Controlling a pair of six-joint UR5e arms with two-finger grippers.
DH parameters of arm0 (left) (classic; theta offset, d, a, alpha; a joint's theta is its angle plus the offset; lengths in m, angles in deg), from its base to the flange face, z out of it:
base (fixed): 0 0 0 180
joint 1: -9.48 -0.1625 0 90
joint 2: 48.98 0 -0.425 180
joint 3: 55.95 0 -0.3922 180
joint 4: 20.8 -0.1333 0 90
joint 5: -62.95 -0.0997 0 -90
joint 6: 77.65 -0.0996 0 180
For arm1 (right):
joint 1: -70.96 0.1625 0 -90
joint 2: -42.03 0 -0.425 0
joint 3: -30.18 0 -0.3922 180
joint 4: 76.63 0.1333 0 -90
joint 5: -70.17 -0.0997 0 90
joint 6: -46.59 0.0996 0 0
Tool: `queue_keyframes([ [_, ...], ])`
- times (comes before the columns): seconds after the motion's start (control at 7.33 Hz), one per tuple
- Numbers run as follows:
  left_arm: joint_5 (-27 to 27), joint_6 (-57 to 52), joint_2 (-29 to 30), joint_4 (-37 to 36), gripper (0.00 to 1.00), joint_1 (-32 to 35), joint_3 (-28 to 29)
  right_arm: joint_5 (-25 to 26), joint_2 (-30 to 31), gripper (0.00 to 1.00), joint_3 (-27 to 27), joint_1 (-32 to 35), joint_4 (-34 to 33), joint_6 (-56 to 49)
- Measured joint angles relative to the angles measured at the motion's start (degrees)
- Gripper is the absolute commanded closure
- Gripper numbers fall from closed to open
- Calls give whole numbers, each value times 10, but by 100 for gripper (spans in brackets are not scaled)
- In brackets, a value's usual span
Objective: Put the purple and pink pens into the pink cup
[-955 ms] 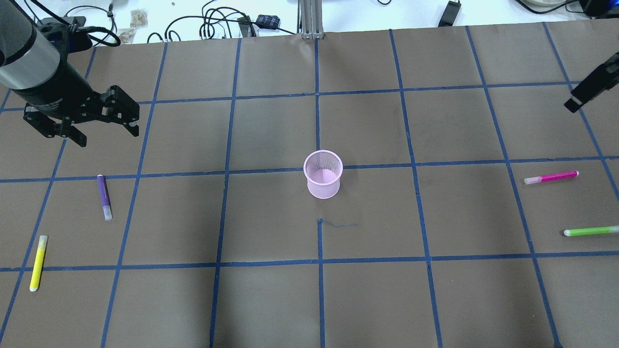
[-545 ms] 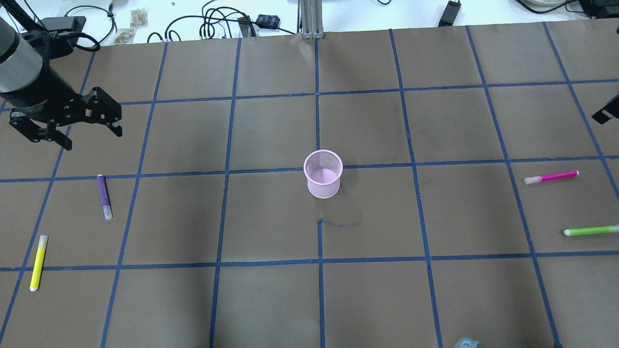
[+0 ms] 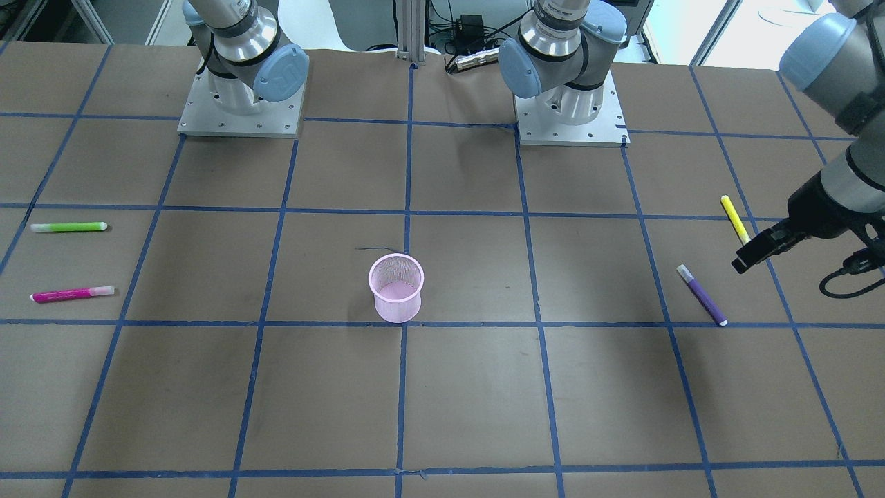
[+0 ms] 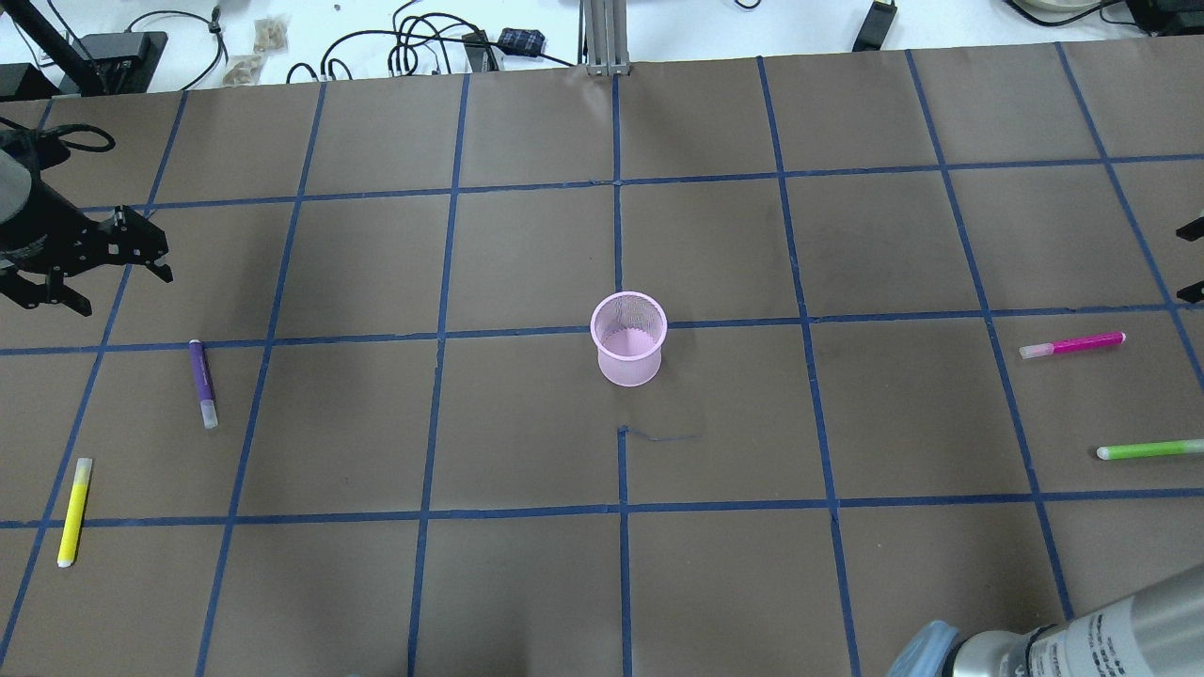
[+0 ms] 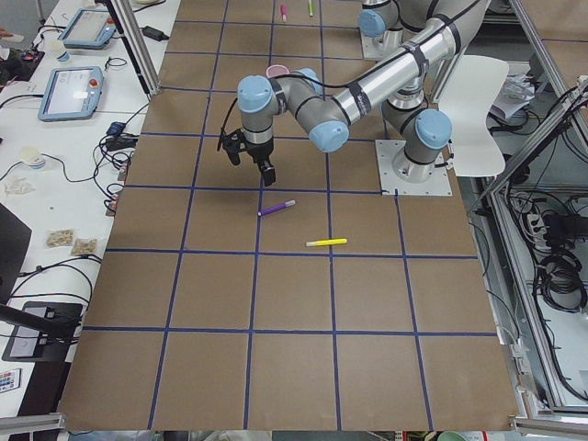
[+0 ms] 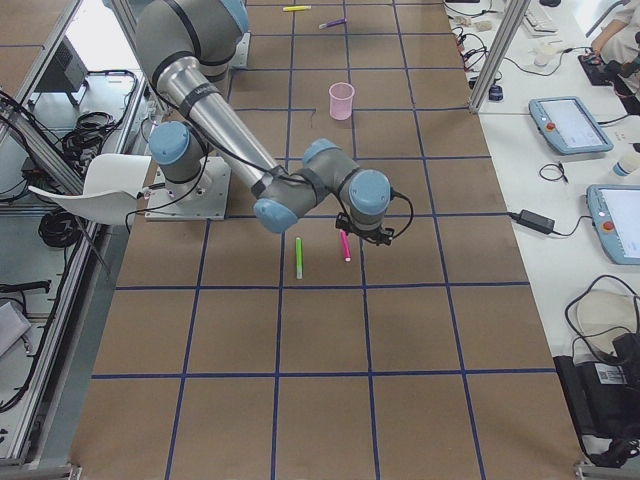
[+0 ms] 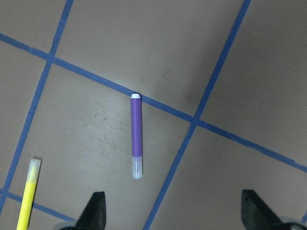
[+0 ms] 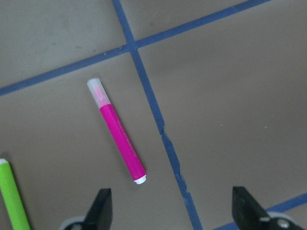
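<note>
My left gripper (image 7: 175,211) hung above the desk near its left edge, fingers (image 7: 96,211) spread wide and holding nothing. The purple pen (image 7: 136,136) lay flat on the brown paper under it, clear of both fingers, with a yellow pen (image 4: 74,511) nearby toward the near left corner. My right gripper (image 8: 173,206) hovered by the right edge, also open and empty. The pink pen (image 8: 120,139) lay flat beneath it, untouched, with a green pen (image 8: 12,196) next to it. The pink cup (image 4: 628,338) stood upright in the middle of the desk, well apart from both pens.
</note>
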Motion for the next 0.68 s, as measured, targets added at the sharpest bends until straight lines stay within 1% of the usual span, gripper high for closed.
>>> queue_keyframes([
  [0.14, 0, 0, 25, -32, 0, -2, -5, 0, -34, 19, 2, -6, -4, -71],
  [0.27, 0, 0, 46, -53, 0, -2, -7, -2, -55, 22, 2, -8, -4, -132],
  [0.55, -1, 0, 84, -82, 0, -4, -9, -6, -71, 23, -2, -9, 3, -188],
  [0.68, -1, 0, 98, -87, 1, -6, -11, -7, -73, 32, -3, -9, 5, -198],
])
